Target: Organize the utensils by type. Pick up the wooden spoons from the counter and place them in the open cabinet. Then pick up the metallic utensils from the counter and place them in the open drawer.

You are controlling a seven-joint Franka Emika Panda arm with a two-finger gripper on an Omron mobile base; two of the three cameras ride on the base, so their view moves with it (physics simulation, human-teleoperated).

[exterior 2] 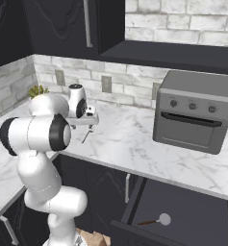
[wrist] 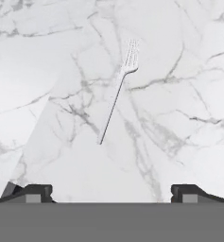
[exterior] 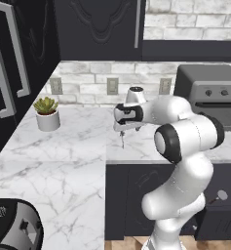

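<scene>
With the jaws (wrist: 111, 194) spread wide and holding nothing, the arm hangs over the desk (wrist: 189, 118), looking down on a thin silver fork (wrist: 117, 94). That fork lies flat on the marble, ahead of the jaws and roughly midway between the two tips, its tines at the far end and its handle running back towards them on a slight slant. In the right base view the fork (exterior 2: 86, 136) sits just below the hand, near the front edge of the desk (exterior 2: 134, 139). The ladle (exterior 2: 156, 220) already rests in the open drawer (exterior 2: 192, 211), below and well off to one side of the jaws, so this fork looks to be the last metal piece to move; no wooden spoons are seen on the marble.

The step in hand appears to be the approach for the pick. To do it well, the hand should turn so the tips straddle the slim handle crosswise rather than along it, then come straight down with the handle centred between them. The fork is thin and lies flush on the stone, so the tips probably need to reach almost to the surface before closing, and a grip near the handle's middle should keep it from tipping. How high the jaws stand above the marble is hard to judge from these angles.
</scene>
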